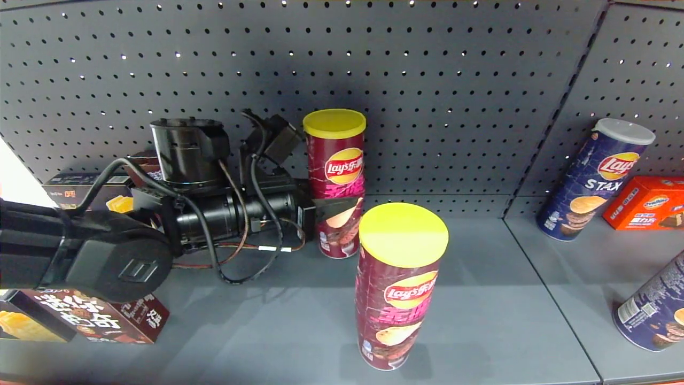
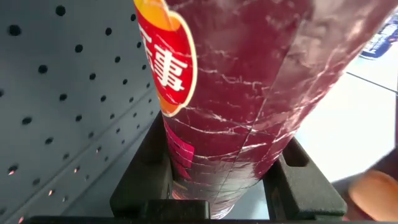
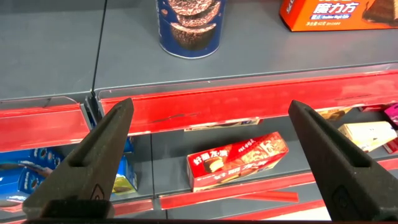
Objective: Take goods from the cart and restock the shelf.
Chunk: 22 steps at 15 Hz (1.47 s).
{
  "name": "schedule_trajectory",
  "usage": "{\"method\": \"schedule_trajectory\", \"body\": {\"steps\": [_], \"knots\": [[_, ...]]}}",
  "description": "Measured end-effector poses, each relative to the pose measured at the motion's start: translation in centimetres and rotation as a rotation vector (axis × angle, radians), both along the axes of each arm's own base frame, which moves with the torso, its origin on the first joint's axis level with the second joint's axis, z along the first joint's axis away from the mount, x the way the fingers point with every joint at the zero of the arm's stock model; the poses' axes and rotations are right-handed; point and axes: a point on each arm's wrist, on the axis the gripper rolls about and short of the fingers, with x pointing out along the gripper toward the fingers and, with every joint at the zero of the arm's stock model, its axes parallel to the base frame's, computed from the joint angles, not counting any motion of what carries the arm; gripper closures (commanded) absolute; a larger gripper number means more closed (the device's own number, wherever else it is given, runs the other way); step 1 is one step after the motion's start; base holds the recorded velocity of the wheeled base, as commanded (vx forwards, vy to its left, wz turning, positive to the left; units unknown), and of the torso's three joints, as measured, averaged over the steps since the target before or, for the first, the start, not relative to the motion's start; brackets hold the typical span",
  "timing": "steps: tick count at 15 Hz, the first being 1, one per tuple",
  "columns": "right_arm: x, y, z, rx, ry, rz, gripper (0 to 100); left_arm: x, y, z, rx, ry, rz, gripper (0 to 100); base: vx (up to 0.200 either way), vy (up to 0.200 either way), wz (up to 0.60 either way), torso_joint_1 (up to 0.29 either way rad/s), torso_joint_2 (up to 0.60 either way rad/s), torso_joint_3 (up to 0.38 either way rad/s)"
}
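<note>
2 fingers [image 2: 144, 183] of the left gripper [image 1: 335, 209] are clamping the lower half of a maroon chip can [image 1: 335, 160], 1 on each side, the jaws parted only by the can's width. The grip is sitting low, probably to stop the can tipping while it is being set down. The can's base is looking level with the shelf [image 1: 481, 278], though contact is hard to confirm. The can is standing upright close to the pegboard back wall [image 1: 427, 80], likely leaving room in front, where a 2nd maroon can [image 1: 398, 299] is standing apart from it. The right gripper [image 3: 211, 106] is hanging wide open, gripping nothing, facing a red price rail [image 3: 348, 87] and a box [image 3: 236, 158] lying on a lower shelf
</note>
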Motion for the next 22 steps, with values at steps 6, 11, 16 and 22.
{"method": "schedule_trajectory", "body": {"steps": [6, 11, 16, 22], "knots": [[0.0, 0.0, 0.0, 0.0, 0.0, 0.0, 0, 1.8, -1.6, -0.8, -0.005, -0.01, -0.018, 100, 0.0, 0.0, 0.0, 0.0, 0.0, 0.0], [0.0, 0.0, 0.0, 0.0, 0.0, 0.0, 0, 2.7, -2.6, -1.5, -0.012, -0.024, -0.031, 100, 0.0, 0.0, 0.0, 0.0, 0.0, 0.0], [0.0, 0.0, 0.0, 0.0, 0.0, 0.0, 0, 3.6, -3.0, -2.4, -0.016, -0.033, -0.03, 100, 0.0, 0.0, 0.0, 0.0, 0.0, 0.0], [0.0, 0.0, 0.0, 0.0, 0.0, 0.0, 0, 4.6, -3.3, -2.9, -0.017, -0.035, -0.025, 0, 0.0, 0.0, 0.0, 0.0, 0.0, 0.0]]}}
